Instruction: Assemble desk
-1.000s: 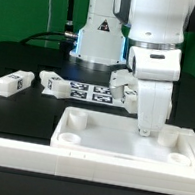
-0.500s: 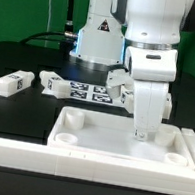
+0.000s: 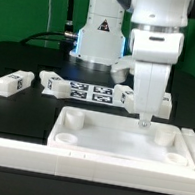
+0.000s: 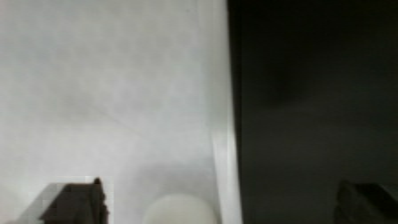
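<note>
The white desk slab lies flat near the front, with round sockets in its corners. My gripper hangs just above the slab's far edge, toward the exterior view's right, open and empty. In the wrist view the slab fills one half and the black table the other, and my gripper straddles the slab's rim with a round socket between the fingertips. Two loose legs lie at the exterior view's left, one further out than the other. Another leg lies behind my gripper.
The marker board lies on the black table behind the slab. A long low white rail runs along the front. The arm's base stands at the back.
My gripper has risen a little. The slab has shifted slightly to the exterior view's left; the legs have not moved.
</note>
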